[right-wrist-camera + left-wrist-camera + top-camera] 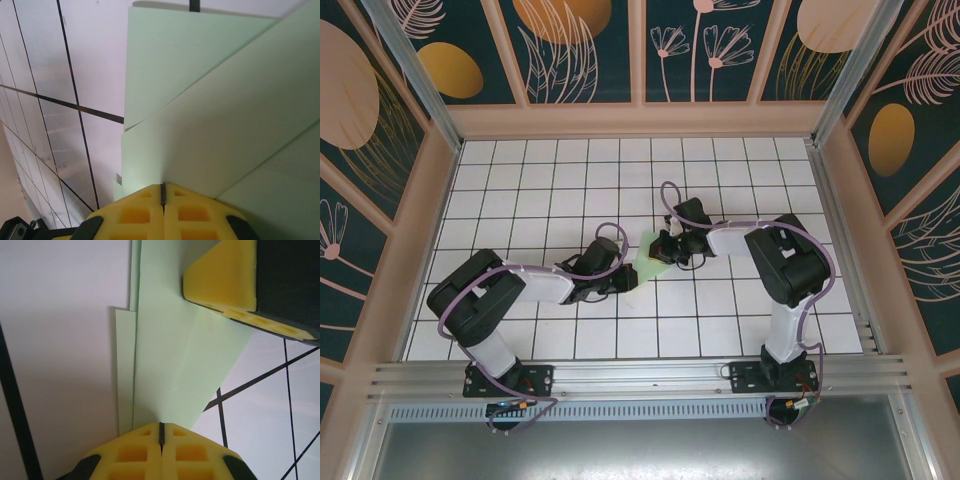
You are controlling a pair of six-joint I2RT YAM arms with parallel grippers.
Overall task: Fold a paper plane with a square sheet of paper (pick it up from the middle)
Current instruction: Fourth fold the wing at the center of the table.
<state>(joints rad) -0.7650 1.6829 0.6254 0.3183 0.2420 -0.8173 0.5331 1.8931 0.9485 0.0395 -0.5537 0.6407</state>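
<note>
The sheet of paper (646, 271) lies near the middle of the table (560, 180), between the two arms. It is already partly folded: the wrist views show several pale green layers stacked, with slanted edges and one long straight crease. The left fingers (145, 440) are closed tip to tip at the near-left end of the paper, and the crease runs right up to the seam between them. The right fingers (145, 200) are closed the same way at the far-right end. In the left wrist view, one of them sits over the paper's right part. It is unclear whether either pair has a layer nipped between the tips or is only pressing down on top. The step in hand looks like setting or sharpening a fold, so one closed pair should probably act as the anchor while the other runs slowly along the crease. It would help to press straight down and stay on the line, because thin paper like this will likely skid or buckle if pushed sideways. The stepped layer edges on the left should be checked for alignment before the crease is pressed hard, since a skew there would carry into the wings.
</note>
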